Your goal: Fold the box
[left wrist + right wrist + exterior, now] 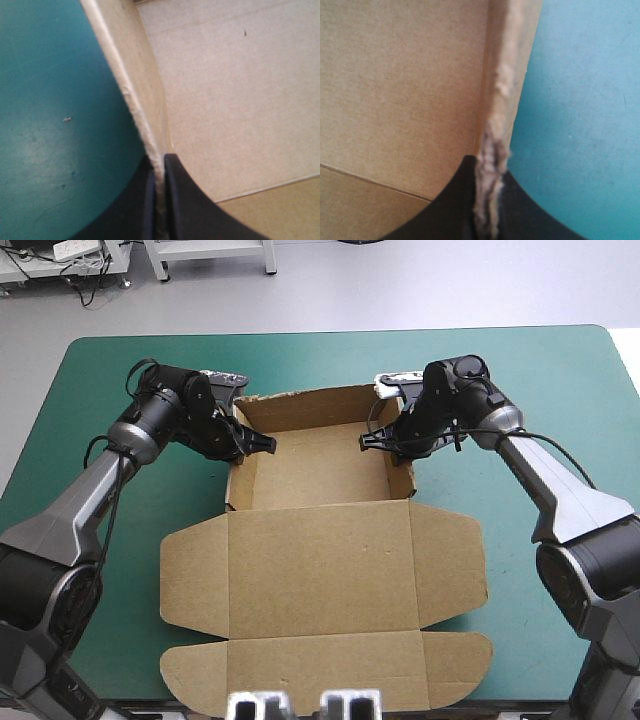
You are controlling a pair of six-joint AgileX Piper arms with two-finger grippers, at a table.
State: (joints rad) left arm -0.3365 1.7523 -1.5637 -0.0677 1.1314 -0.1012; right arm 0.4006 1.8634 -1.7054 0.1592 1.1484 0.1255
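The brown box (320,540) lies mid-table as an open tray with three walls raised at the far end and its lid flat toward the near edge. My left gripper (243,443) is shut on the box's left wall (145,100), one finger inside the tray and one outside. My right gripper (392,444) is shut on the right wall (502,95) in the same way, its frayed top edge between the fingers (520,210). The tray floor (235,95) shows beside each pinched wall.
The teal-green cover (540,370) lies bare on both sides of the box and beyond its far wall. The lid's flaps (195,580) spread wide toward the near edge of the table.
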